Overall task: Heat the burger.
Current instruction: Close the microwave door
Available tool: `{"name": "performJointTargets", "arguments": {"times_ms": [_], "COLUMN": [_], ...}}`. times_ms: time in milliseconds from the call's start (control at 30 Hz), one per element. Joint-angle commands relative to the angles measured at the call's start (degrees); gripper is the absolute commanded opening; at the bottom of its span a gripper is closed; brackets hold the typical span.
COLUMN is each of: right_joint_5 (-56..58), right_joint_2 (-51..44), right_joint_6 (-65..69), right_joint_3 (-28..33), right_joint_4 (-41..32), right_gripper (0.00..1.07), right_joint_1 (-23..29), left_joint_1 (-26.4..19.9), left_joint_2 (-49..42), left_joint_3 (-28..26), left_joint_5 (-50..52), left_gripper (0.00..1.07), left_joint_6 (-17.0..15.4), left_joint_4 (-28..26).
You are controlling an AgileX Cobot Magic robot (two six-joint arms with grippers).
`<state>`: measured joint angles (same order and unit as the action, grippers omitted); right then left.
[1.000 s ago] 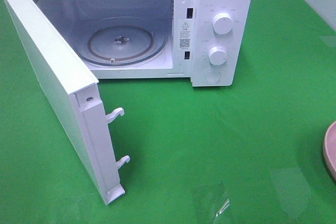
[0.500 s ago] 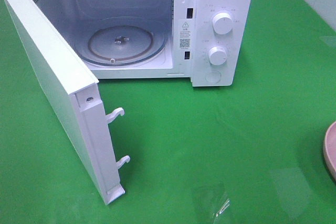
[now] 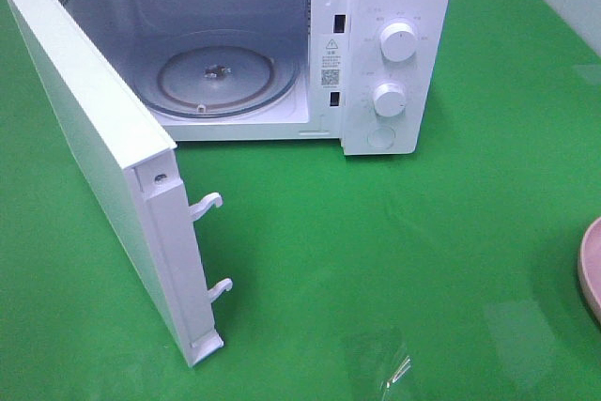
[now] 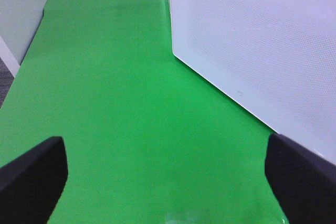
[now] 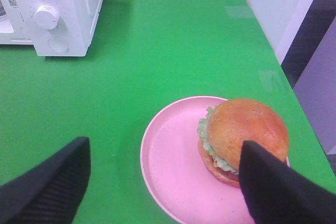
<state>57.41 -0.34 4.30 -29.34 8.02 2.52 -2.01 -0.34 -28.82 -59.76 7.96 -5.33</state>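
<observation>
The burger (image 5: 244, 132), with a golden-brown bun and green lettuce, sits on a pink plate (image 5: 176, 169) in the right wrist view, off-centre toward the plate's outer side. My right gripper (image 5: 163, 192) hangs open above the plate, its dark fingers (image 5: 47, 187) wide apart, one of them overlapping the burger's edge in the picture. In the high view only the plate's rim (image 3: 592, 269) shows at the right edge, and the burger is out of view there. My left gripper (image 4: 168, 182) is open over bare green cloth beside the microwave door (image 4: 262, 51).
A white microwave (image 3: 394, 53) stands at the back with its door (image 3: 103, 157) swung wide open toward the front left. Its glass turntable (image 3: 216, 77) is bare. The table edge (image 5: 286, 77) runs close beside the plate. Green cloth (image 3: 394, 251) covers the table.
</observation>
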Motion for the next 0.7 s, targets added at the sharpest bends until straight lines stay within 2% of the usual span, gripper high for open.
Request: {"name": "performJointTargets", "arguments": {"times_ms": [33,700], "right_joint_5": [-0.17,-0.17], "right_joint_2": [-1.38,-1.38], "right_joint_6": [-0.63,-0.63], "right_joint_3": [0.17,0.17], "right_joint_4": [-0.11,-0.11], "right_gripper": [0.76,0.76], "right_joint_1": [-0.52,-0.52], "left_joint_1": [-0.17,-0.17], "left_joint_2": [-0.97,-0.97], "left_joint_3": [-0.17,-0.17], "left_joint_5": [0.29,0.29], "left_gripper": [0.94,0.94], "left_joint_6": [0.06,0.06], "left_joint_4": [0.0,-0.06]}}
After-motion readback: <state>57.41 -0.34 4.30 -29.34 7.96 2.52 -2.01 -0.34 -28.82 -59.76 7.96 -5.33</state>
